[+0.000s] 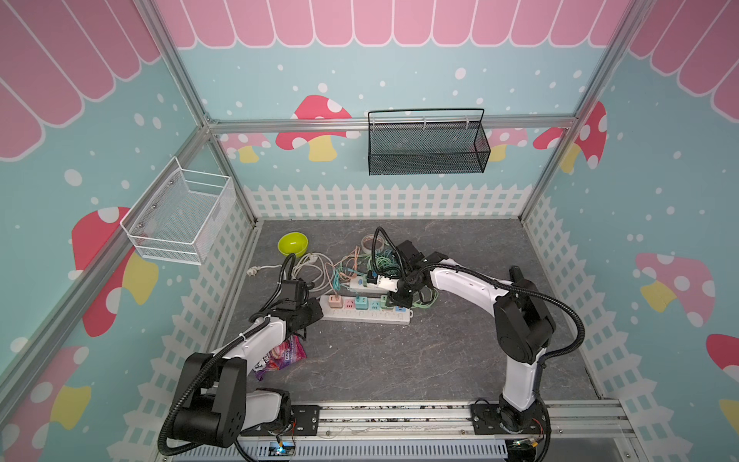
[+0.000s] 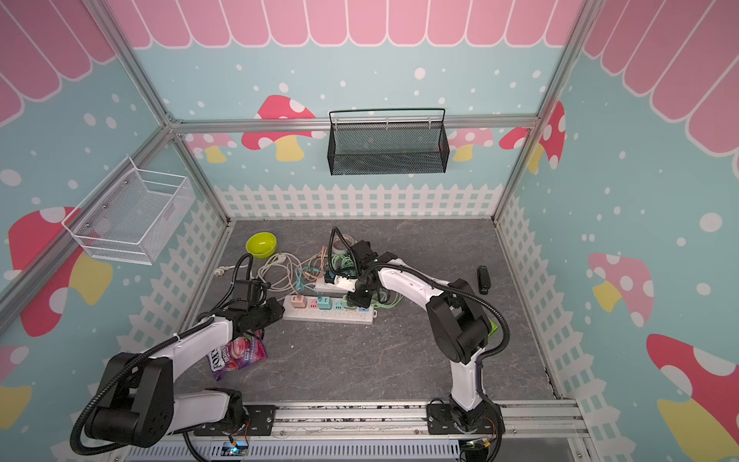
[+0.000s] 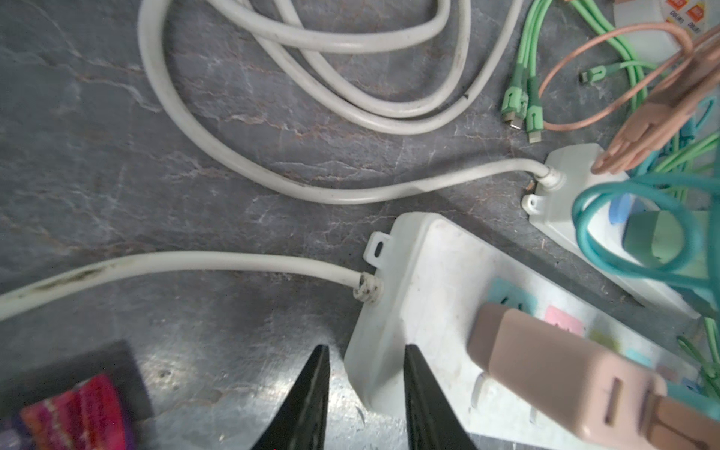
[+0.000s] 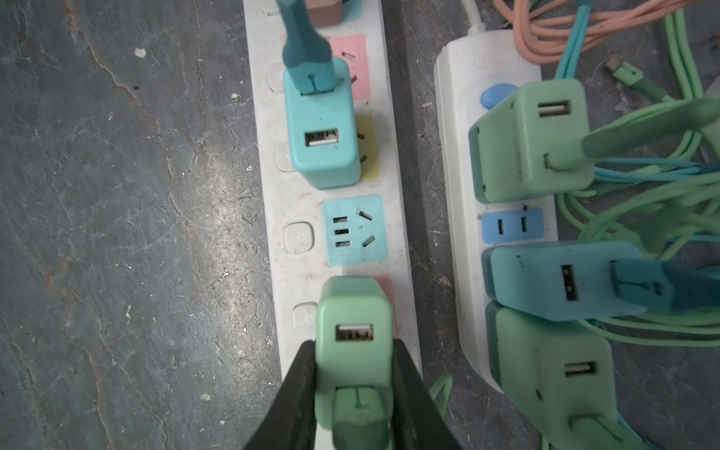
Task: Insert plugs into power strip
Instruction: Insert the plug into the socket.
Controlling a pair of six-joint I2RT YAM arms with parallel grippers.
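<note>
— Well, in both top views, where is the right tool [image 1: 394, 302]?
— Over one end of the power strip [image 1: 360, 317], clamped on a mint plug [image 1: 384, 301]. The left tool [image 1: 316, 311] lies at the opposite end, probably to steady the strip against the push.
— Does the left wrist view confirm that?
— Partly. Its fingers [image 3: 311, 401] stand a little apart astride the strip's corner, beside the white cord [image 3: 218, 261]. Whether they pinch it cannot be told. A pink plug [image 3: 565, 370] looms blurred, and a packet [image 3: 74, 413] is cut off at the edge.
— And the right wrist view?
— The mint plug stands upright over the pink socket next to the end one, squeezed on both sides, likely so it goes in straight. A teal plug [image 4: 323, 128] is seated farther along, with an empty blue socket [image 4: 354, 230] between. The mint plug's pins are hidden under its body, so how deep it sits is unreadable. Three other plugs [image 4: 533, 140] sit in the short strip [image 4: 454, 175] alongside.
</note>
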